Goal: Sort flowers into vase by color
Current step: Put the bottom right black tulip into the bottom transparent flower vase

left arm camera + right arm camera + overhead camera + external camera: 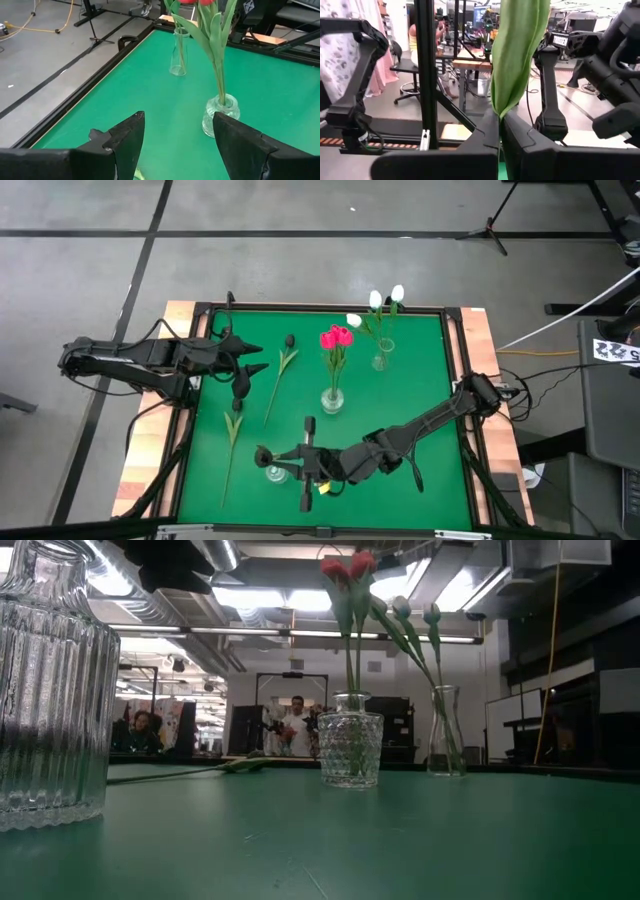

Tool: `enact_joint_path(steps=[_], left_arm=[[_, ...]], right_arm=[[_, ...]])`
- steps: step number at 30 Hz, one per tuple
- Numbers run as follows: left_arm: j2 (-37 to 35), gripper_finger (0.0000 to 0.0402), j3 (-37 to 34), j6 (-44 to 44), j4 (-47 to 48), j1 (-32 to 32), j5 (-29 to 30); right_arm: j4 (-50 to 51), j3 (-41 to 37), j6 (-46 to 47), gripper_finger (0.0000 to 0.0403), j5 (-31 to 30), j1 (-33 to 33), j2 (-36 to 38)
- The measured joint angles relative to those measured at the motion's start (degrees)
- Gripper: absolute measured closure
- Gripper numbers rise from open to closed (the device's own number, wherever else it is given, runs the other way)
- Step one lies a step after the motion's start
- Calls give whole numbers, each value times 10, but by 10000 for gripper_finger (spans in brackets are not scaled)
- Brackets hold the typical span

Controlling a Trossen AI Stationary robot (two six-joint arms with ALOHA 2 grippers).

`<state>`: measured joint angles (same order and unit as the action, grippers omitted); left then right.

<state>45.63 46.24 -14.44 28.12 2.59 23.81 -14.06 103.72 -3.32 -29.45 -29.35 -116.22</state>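
Note:
My right gripper [270,455] is near the table's near edge, high above a ribbed glass vase [275,474] [50,690], and is shut on a flower's green leaf [512,60]. That flower's dark head shows at the fingertips. My left gripper [255,358] [177,135] hangs open over the table's left part and touches nothing. Two dark-headed tulips lie flat on the green mat, one [279,375] beside the left gripper and one [231,450] nearer the near edge. Red tulips [336,338] stand in a small round vase [350,750]. White tulips [385,300] stand in a slim vase [445,730]. My right gripper pinches the flower's folded green leaf [506,102] between its two fingers. The fingers lie about level and point toward the table's left. The leaf stands upright above the fingers. What is below them is hidden by the gripper, so I cannot tell whether the stem reaches into the ribbed vase.
The mat [400,410] is framed by a black rail [455,350] with wooden borders. The red-tulip vase [332,398] stands mid-table and the white-tulip vase [380,360] behind it toward the far edge. People sit and stand in the room beyond [295,720].

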Motion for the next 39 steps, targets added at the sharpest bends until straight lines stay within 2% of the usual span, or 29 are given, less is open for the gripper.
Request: enact_joint_path(steps=[5,13,25,31,36,39], left_arm=[[0,171,0,0,0,0,0],[-2,171,0,1,0,0,0],[-1,171,0,1,-1,0,0],[-1,171,0,0,-1,0,0],[-1,171,0,0,-2,0,0],[-1,171,0,0,-2,0,0]], right_arm=[[-1,-5,2,403,2,5,0],[-111,-60,3,403,46,10,-3],[-127,-97,29,403,50,13,-2],[-124,-126,39,403,83,30,-2],[-197,-168,59,403,102,41,-2],[-209,-186,61,398,107,43,-2]])
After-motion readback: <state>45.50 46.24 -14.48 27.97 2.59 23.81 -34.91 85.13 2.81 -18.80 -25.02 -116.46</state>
